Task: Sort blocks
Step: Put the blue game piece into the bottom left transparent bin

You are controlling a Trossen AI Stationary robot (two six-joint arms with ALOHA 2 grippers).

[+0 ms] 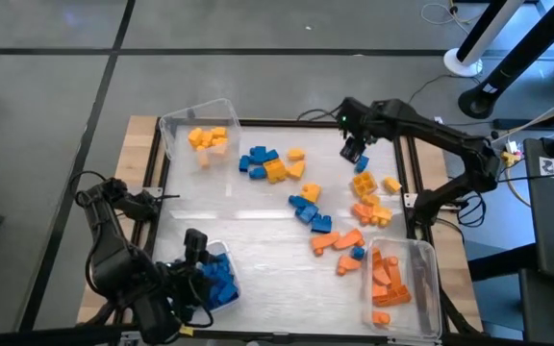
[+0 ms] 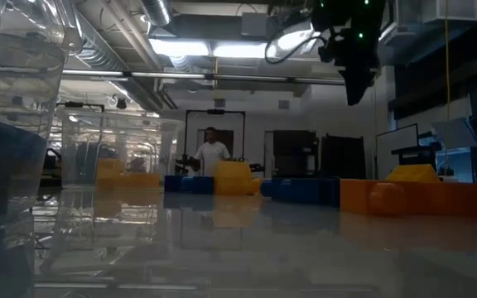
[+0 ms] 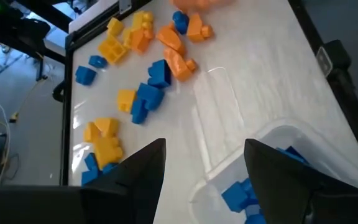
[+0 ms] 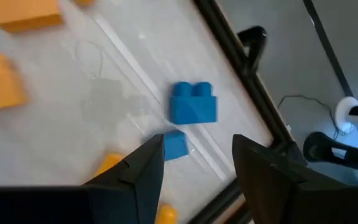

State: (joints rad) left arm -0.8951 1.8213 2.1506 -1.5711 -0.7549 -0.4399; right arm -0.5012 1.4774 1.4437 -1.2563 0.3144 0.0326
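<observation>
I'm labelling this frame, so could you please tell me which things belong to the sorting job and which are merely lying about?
Job:
loose blocks on the table
blue blocks already binned
orange blocks already binned
yellow blocks already binned
three clear bins

Lying about:
cables on the floor
person in the background

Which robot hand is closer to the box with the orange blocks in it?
The right gripper. It hangs over the far right side of the table, up the same side from the orange block box. The left gripper is across the table, over the blue block box.
</observation>
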